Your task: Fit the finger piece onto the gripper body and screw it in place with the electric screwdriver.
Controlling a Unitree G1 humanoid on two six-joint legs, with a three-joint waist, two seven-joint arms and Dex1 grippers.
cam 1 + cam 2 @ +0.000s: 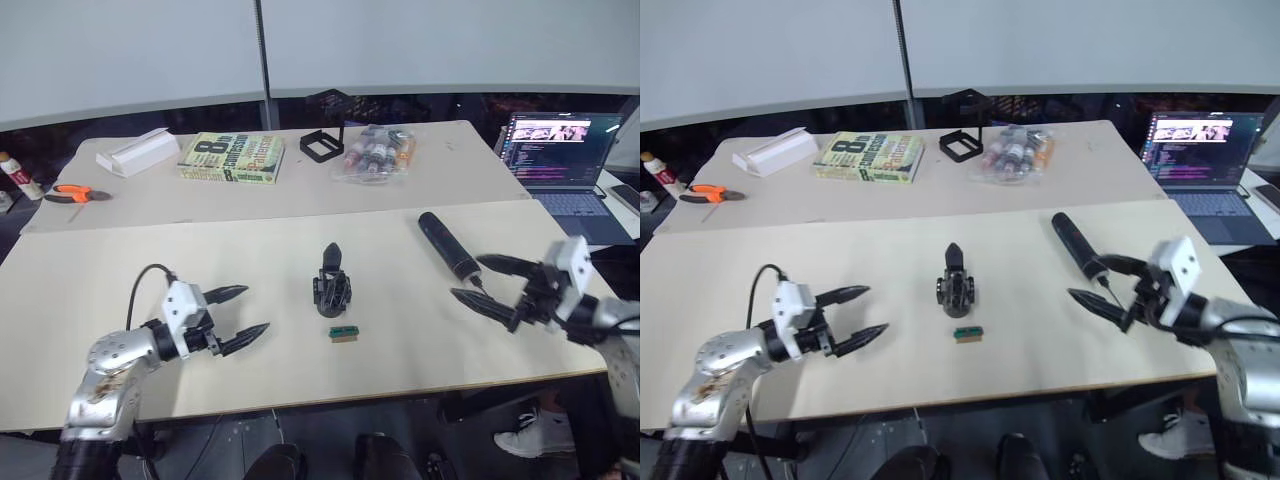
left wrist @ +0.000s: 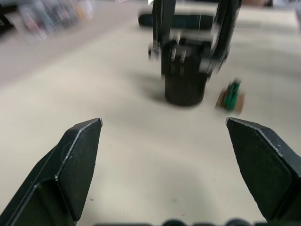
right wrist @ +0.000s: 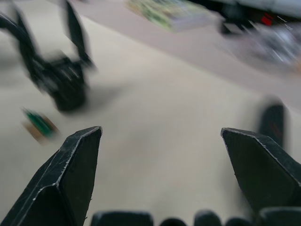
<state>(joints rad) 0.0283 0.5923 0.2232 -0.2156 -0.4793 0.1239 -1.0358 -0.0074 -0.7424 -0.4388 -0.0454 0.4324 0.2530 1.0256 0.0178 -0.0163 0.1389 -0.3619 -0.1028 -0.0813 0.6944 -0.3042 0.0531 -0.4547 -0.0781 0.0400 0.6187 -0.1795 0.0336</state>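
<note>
Left eye view. We log the gripper body point(image 1: 332, 288) standing upright at mid-table, pointed finger uppermost, with a small green-and-tan block point(image 1: 344, 333) just near of it. The screwdriver point(image 1: 449, 246) lies flat to the right of the body and well apart from it, nose toward the near edge. The right gripper point(image 1: 497, 289) hovers at that nose, fingers spread, holding nothing. The left gripper point(image 1: 237, 315) sits left of the body, near but not touching, fingers likewise spread and empty. We cannot pick out a loose finger piece on the table.

Right eye view. Same layout: body point(image 1: 956, 285) centre, screwdriver point(image 1: 1077, 244) to its right, a book point(image 1: 866, 156) and a black square frame point(image 1: 961, 145) far back.

Left wrist view. The body point(image 2: 186, 70) stands straight ahead between the spread fingertips point(image 2: 84, 141), rounded base on the table, linkages above. We judge it light, rigid and top-heavy, apt to tip; best gripped low on the base, not by the thin linkages.

Right wrist view. The fingertips point(image 3: 82, 153) stand wide apart; the body point(image 3: 59, 77) is off to one side, and a dark shape point(image 3: 272, 123) at the other is probably the screwdriver. We judge the screwdriver heavier, smooth and liable to roll; take it mid-barrel.
</note>
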